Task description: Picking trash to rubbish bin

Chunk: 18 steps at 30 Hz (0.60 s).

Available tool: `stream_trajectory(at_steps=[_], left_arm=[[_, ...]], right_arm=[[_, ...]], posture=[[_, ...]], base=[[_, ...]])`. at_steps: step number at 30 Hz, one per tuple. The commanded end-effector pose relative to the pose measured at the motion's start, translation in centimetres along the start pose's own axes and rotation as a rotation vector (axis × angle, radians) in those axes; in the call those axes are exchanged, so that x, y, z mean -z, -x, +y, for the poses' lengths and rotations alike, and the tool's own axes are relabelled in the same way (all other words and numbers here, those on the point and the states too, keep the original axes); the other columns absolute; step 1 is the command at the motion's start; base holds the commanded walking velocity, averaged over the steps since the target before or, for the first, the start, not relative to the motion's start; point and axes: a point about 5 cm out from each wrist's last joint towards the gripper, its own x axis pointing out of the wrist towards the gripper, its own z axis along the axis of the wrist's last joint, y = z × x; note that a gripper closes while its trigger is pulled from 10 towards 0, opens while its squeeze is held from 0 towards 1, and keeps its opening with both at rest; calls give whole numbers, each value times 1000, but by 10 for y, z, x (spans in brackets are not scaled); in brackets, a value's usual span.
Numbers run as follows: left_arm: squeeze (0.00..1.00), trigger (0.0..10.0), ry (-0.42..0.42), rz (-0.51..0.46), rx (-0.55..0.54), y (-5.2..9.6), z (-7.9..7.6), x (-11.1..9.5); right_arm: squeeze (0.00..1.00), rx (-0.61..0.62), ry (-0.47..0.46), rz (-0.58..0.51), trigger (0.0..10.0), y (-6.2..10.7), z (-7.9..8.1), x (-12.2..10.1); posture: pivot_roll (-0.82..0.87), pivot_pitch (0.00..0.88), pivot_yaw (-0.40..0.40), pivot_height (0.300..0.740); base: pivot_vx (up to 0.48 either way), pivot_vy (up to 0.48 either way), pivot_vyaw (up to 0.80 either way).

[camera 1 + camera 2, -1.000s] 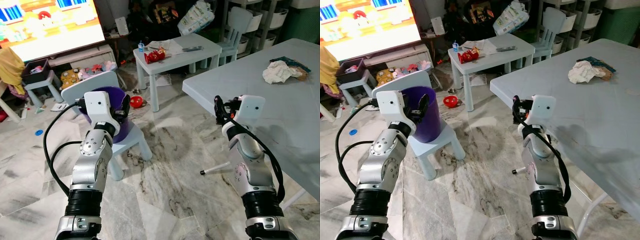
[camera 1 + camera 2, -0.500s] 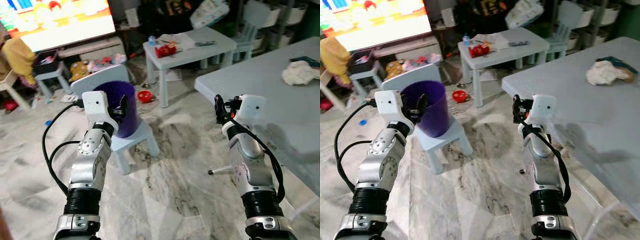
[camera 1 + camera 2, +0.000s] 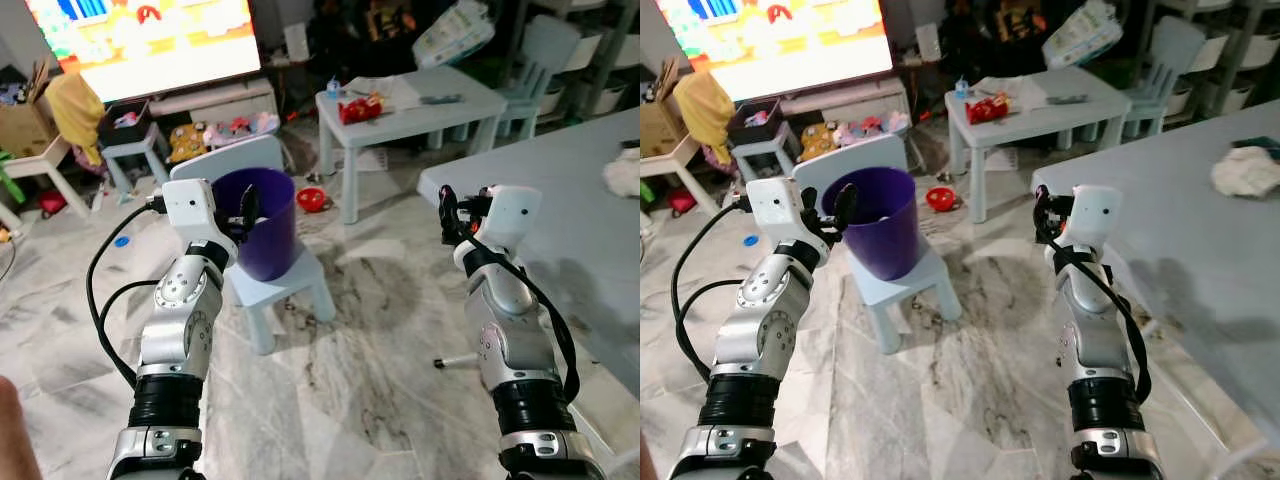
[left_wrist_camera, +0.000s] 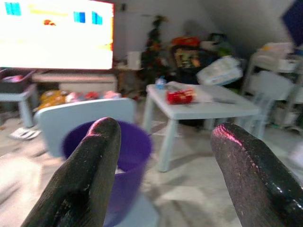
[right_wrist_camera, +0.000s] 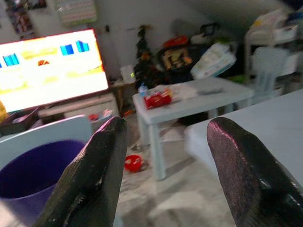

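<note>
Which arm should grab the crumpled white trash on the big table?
Right, probably. The crumpled white trash lies on the big table on the robot's right, nearer the open right end effector. The left end effector is by the purple bin.

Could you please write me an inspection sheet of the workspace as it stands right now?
Surface: marbled tile floor; large grey table on the robot's right.
Job's things: purple bin standing on a small pale chair; crumpled white trash on the large table.
Clutter: toys and a red object on the floor; red packet on the small white table.
Grippers: left gripper open, empty, raised facing the bin; right gripper open, empty, raised beside the large table's edge.
Cables: black cable looping from the left arm; another along the right arm.
Surroundings: lit TV screen, storage shelves, cluttered room.
</note>
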Motion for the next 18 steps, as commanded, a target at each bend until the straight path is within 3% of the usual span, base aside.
stream_trajectory(at_steps=[1,6,12,18], left_arm=[[0,10000,1,-18,1,-1,1,-5],[0,10000,-1,-16,0,-1,1,-5],[0,10000,-2,-12,-2,-1,2,-4],[0,10000,-4,-10,-4,-1,2,-4]], right_arm=[[0,-22,2,-27,10000,-2,5,-7],[0,-21,1,-24,10000,-3,6,-7],[0,-16,-2,-28,10000,-3,5,-7],[0,-17,-2,-32,10000,-3,6,-7]], posture=[[26,0,102,740],[26,0,102,740],[27,0,103,740],[29,0,104,740]], base=[[285,349,0],[289,352,0],[291,355,-701],[285,353,0]])
